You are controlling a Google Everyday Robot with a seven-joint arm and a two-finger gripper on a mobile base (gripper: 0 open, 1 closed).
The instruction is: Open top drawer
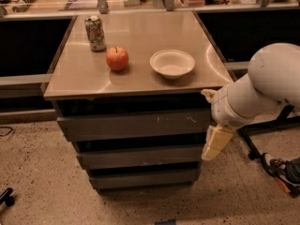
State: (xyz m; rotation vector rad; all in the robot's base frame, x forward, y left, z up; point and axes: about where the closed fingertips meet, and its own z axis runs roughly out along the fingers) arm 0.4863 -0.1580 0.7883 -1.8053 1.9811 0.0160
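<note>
The top drawer (pixel 133 124) is a long flat grey panel with pale scratches right of centre, just under the cabinet's steel top (pixel 84 76). Its front sits about level with the two narrower drawer fronts below it (pixel 138 156) (pixel 143 178). My gripper (pixel 214 143) is a cream piece hanging down from the big white arm (pixel 262 86). It is at the cabinet's right front corner and overlaps the right end of the top drawer in the picture. I cannot tell whether it touches the drawer.
On the cabinet top stand a soda can (pixel 95 33), a red apple (pixel 117 58) and a white bowl (pixel 172 63). A speckled floor lies in front. Black legs and a shoe (pixel 276 168) are at the right. A cluttered counter runs behind.
</note>
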